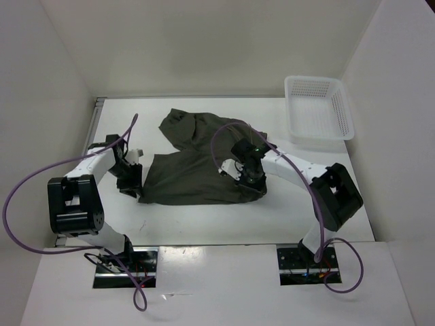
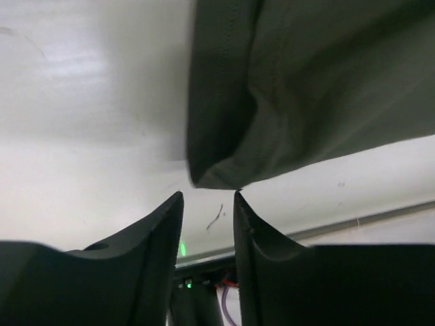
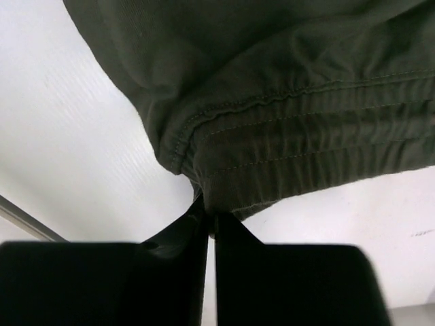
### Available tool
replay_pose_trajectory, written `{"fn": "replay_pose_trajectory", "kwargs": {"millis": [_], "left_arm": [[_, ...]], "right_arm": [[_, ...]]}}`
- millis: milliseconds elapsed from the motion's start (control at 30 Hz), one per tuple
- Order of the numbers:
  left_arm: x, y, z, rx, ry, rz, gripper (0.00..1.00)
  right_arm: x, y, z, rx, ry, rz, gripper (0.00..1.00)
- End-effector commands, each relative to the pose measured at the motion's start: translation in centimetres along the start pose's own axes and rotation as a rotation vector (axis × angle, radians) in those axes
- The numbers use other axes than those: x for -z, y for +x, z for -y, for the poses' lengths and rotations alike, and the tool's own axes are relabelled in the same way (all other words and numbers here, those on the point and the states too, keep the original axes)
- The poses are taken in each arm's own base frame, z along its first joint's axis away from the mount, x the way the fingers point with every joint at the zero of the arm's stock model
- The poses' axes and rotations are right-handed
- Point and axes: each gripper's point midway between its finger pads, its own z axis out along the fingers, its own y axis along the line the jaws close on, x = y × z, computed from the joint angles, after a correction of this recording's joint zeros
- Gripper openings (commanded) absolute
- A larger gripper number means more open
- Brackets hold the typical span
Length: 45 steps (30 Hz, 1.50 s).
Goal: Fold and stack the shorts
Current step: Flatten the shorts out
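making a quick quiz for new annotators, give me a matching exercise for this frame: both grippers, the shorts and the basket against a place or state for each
Things:
1. left gripper
2. right gripper
3. shorts
4. white basket

Places or states:
a. far right part of the table
b. open, just short of a cloth corner
c. closed on the waistband edge
d. spread out mid-table

Pairs: 1-b, 2-c, 3-d, 4-a
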Motion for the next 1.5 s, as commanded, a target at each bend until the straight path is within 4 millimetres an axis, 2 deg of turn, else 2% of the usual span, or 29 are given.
{"fn": "replay_pose_trajectory", "kwargs": {"millis": [0,33,67,100,133,167,200,233,267,300,333,367,400,433,467,533,633,733,800,933,1033,1067,1100,1167,1200,1300,1367,1433,1467], "left_arm": [[1.1,3.7,0.5,0.019,-0.001,-0.121,0.44],[1.4,4.8,0.8,0.022,0.002,-0.168,0.51],[1.7,4.7,0.9,0.021,0.002,-0.167,0.53],[2.0,4.1,0.9,0.017,0.001,-0.149,0.55],[3.2,1.3,0.8,0.020,0.009,-0.058,0.61],[3.8,-0.8,1.3,0.026,0.060,0.002,0.65],[4.4,-3.9,1.3,0.009,0.078,0.098,0.66],[4.2,-6.3,1.3,-0.003,0.093,0.134,0.66],[5.6,-10.1,1.6,-0.037,0.102,0.235,0.66],[5.9,-12.8,1.5,-0.061,0.104,0.305,0.65],[4.7,-14.3,1.8,-0.079,0.109,0.299,0.65],[4.5,-15.7,2.4,-0.103,0.121,0.319,0.65],[4.8,-17.6,3.2,-0.138,0.135,0.365,0.65],[3.1,-18.2,3.5,-0.146,0.142,0.337,0.65],[2.0,-18.3,4.5,-0.172,0.141,0.312,0.66],[-0.8,-18.4,4.3,-0.178,0.111,0.263,0.66],[-2.9,-18.5,3.8,-0.175,0.091,0.232,0.66],[-3.9,-18.4,4.5,-0.190,0.106,0.215,0.67],[-4.2,-18.8,5.9,-0.229,0.113,0.236,0.69],[-6.5,-18.0,7.1,-0.256,0.121,0.191,0.69],[-7.5,-17.6,7.2,-0.259,0.123,0.166,0.55],[-7.7,-17.3,7.1,-0.256,0.123,0.155,0.44],[-8.1,-17.1,7.0,-0.253,0.122,0.145,0.38],[-8.3,-16.7,6.9,-0.250,0.122,0.135,0.28],[-8.3,-16.7,6.9,-0.250,0.122,0.135,0.19],[-8.3,-16.7,7.0,-0.250,0.131,0.134,0.08],[-7.8,-17.8,6.9,-0.258,0.111,0.166,0.01],[-7.2,-19.3,5.4,-0.241,0.076,0.224,0.00],[-6.3,-20.3,5.0,-0.237,0.062,0.260,0.00]], "right_arm": [[0.6,2.4,-0.2,0.063,0.021,-0.052,0.12],[0.8,3.2,-0.8,0.081,0.011,-0.082,0.35],[0.8,3.8,-0.8,0.093,0.009,-0.105,0.51],[0.9,4.0,-1.0,0.093,0.012,-0.101,0.58],[1.5,4.2,-0.9,0.093,0.026,-0.098,0.68],[1.9,4.1,-0.9,0.078,0.037,-0.082,0.72],[2.7,4.0,-0.5,0.064,0.051,-0.066,0.75],[4.0,3.0,0.1,0.031,0.072,-0.006,0.77],[4.8,2.9,1.0,-0.024,0.088,0.031,0.80],[5.6,2.5,1.0,-0.079,0.066,0.077,0.83],[7.2,1.5,1.8,-0.120,0.086,0.144,0.87],[7.7,1.4,2.8,-0.187,0.084,0.185,0.87],[8.4,0.5,2.5,-0.258,0.052,0.248,0.87],[8.7,0.0,2.7,-0.296,0.040,0.281,0.87],[8.4,-0.6,2.7,-0.326,0.025,0.297,0.85],[7.9,-1.1,2.0,-0.422,-0.018,0.308,0.83],[7.1,-1.4,1.7,-0.550,-0.039,0.307,0.80],[6.5,-1.5,1.4,-0.649,-0.067,0.299,0.80],[5.9,-1.3,2.0,-0.681,-0.034,0.284,0.80],[3.5,0.1,2.2,-0.726,-0.033,0.190,0.80],[2.0,0.3,1.9,-0.703,-0.057,0.166,0.80],[1.6,0.5,1.9,-0.696,-0.063,0.153,0.79],[1.1,0.8,1.6,-0.700,-0.089,0.142,0.78],[0.9,0.5,1.2,-0.678,-0.122,0.147,0.71],[0.6,0.5,1.0,-0.679,-0.138,0.141,0.69],[-0.4,0.7,0.7,-0.671,-0.156,0.124,0.51],[-0.9,0.8,0.5,-0.658,-0.175,0.110,0.34],[-1.4,1.0,0.4,-0.659,-0.178,0.103,0.19],[-1.4,1.0,0.4,-0.660,-0.178,0.103,0.06]]}}
